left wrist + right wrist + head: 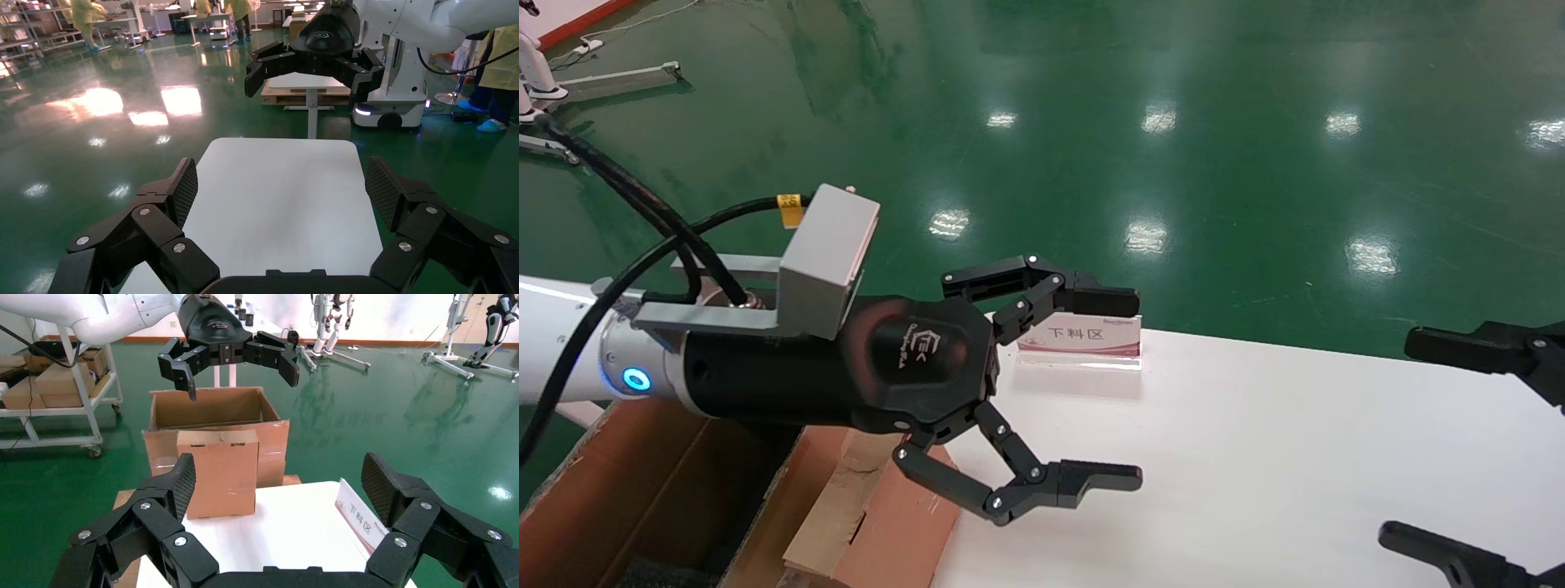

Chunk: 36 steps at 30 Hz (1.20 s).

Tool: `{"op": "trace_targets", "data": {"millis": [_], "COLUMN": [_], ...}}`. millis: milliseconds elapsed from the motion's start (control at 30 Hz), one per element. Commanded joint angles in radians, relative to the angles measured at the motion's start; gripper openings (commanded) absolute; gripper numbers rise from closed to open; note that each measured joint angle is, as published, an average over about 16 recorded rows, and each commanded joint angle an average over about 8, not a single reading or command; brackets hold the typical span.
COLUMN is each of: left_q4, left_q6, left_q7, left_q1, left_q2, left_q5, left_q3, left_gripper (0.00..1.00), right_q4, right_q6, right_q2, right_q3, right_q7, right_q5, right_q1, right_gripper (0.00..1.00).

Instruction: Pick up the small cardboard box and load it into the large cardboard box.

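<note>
Left gripper [1120,392] hovers over the left end of the white counter [1295,457], fingers wide apart, holding nothing. Right gripper [1434,441] at the right edge of the head view, also above the counter, fingers apart and empty. Large cardboard box [211,416] stands open just beside the counter's left end, one long flap [217,471] hanging down the side toward the counter, black foam [666,572] inside. Small cardboard box: stands upright on the counter's left end, next to the large box. Small sign card [1083,336] with red trim stands on the counter's far edge near the left gripper. Green floor [1173,122] all round.
</note>
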State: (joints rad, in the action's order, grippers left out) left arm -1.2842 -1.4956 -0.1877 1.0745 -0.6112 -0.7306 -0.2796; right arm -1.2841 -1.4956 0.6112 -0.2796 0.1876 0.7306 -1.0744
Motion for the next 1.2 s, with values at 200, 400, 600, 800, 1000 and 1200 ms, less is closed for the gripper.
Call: {"op": "trace_targets", "data": {"millis": [200,400,600,800,1000,1200], "left_q4": [0.000,0.000,0.000,0.000,-0.003,-0.011], "left_q6": [0.000,0.000,0.000,0.001,0.005,0.004], "left_q7": [0.000,0.000,0.000,-0.004,-0.029,-0.084], "left_q1": [0.000,0.000,0.000,0.002,0.029,0.105], "left_q2": [0.000,0.000,0.000,0.004,0.021,0.046], "left_q5": [0.000,0.000,0.000,-0.008,-0.050,-0.142], "left_q3": [0.000,0.000,0.000,-0.006,-0.038,-0.111], "left_gripper": [1.00,1.00,1.00,1.00,1.00,1.00], "right_q4": [0.000,0.000,0.000,0.000,0.000,0.000], "right_q6": [0.000,0.000,0.000,0.000,0.000,0.000], "right_q2": [0.000,0.000,0.000,0.000,0.000,0.000], "right_q3": [0.000,0.000,0.000,0.000,0.000,0.000], "right_q7": [0.000,0.000,0.000,0.000,0.000,0.000], "right_q5": [0.000,0.000,0.000,0.000,0.000,0.000], "right_q1": [0.000,0.000,0.000,0.000,0.000,0.000], "right_gripper": [1.00,1.00,1.00,1.00,1.00,1.00]}}
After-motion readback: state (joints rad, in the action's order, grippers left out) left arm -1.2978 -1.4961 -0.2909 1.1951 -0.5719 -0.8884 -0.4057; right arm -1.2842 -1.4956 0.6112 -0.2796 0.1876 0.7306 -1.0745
